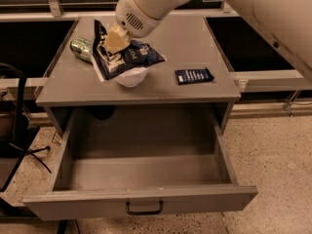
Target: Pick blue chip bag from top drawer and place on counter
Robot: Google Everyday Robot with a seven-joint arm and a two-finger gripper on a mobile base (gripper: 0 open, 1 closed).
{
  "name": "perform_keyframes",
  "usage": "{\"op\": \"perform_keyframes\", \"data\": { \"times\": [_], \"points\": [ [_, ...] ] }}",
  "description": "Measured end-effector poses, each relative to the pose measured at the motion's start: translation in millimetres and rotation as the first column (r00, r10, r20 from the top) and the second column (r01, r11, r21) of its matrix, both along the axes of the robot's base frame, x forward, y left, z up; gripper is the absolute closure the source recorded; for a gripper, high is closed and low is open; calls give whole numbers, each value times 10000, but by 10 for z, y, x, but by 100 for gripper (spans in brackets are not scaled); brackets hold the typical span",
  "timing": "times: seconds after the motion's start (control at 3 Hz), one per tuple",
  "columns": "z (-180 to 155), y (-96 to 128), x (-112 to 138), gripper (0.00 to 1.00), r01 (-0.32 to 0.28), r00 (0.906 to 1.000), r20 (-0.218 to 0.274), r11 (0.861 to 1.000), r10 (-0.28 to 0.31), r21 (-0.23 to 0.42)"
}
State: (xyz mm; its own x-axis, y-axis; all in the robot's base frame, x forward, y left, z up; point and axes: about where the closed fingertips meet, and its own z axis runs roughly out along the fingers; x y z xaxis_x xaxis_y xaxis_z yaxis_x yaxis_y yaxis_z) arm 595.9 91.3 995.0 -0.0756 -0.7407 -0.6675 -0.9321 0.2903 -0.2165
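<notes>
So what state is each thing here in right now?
pincer: above the counter, shut on the blue chip bag.
blue chip bag: crumpled, held, draped over the white bowl.
white bowl: mostly covered.
top drawer: open, nothing visible inside.
green can: on its side.
small blue packet: lying flat.

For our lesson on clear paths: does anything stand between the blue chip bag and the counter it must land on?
Yes. The claw holds the blue chip bag over the left half of the counter, and a white bowl sits directly under the bag.
</notes>
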Motion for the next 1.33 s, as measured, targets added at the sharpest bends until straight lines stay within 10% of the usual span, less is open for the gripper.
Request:
{"op": "perform_keyframes", "data": {
  "times": [1.33],
  "points": [
    [-144, -575, 81, 100, 1128, 9899, 910, 9929, -1090, -375]
  ]
}}
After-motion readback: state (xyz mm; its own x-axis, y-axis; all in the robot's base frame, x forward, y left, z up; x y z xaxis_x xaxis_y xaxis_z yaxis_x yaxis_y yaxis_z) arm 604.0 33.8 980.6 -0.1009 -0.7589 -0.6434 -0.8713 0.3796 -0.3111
